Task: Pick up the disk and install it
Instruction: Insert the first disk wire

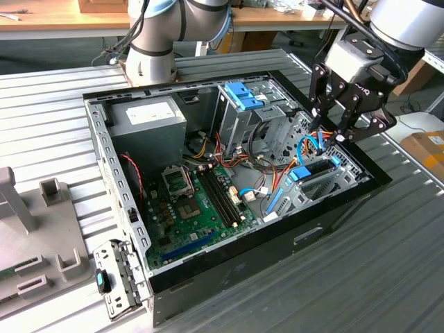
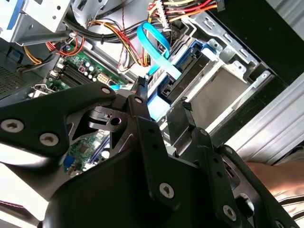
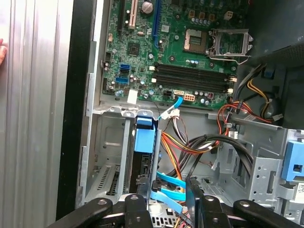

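Note:
The disk (image 1: 313, 169) stands on edge in the drive bay at the case's corner on the exterior view's right, dark with light-blue rails. In the first wrist view the disk (image 3: 144, 147) sits in the metal bay with its blue carrier end up. My gripper (image 1: 327, 135) hangs just above it, open, one finger over the slot and the other over the blue cables. In both wrist views the black fingers (image 3: 138, 190) (image 2: 138, 95) are near the disk's blue edge (image 2: 155, 108) without clamping it. Blue flat cables (image 3: 167, 186) loop between the fingers.
The open computer case (image 1: 229, 260) lies on a ribbed metal table. Inside are the motherboard (image 1: 198, 201), a grey power-supply box (image 1: 149, 118), a silver cage with blue latch (image 1: 244, 97) and loose coloured wires (image 1: 232, 149). A person's hand (image 3: 2, 50) rests beside the case.

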Tool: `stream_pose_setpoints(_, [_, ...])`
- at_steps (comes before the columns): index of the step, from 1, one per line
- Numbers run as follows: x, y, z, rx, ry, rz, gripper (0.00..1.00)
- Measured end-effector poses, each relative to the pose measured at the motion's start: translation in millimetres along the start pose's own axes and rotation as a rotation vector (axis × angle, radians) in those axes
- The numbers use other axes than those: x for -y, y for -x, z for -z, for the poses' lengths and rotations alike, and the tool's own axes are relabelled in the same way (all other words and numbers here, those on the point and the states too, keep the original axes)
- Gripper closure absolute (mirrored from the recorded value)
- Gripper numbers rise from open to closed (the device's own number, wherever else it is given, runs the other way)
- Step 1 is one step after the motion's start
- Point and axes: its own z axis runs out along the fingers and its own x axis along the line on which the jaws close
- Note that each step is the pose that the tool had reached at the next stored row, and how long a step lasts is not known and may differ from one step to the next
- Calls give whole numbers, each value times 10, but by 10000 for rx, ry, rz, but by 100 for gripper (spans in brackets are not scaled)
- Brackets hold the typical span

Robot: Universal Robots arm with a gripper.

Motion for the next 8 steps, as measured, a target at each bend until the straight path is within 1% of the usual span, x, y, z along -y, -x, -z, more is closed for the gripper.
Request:
stream_pose_setpoints(4, [62,1,-3,18,19,304,56])
stream_pose_setpoints(6, [113,0,-7,32,32,511,56])
stream_pose_setpoints(8, [144,-2,-9,39,38,624,56])
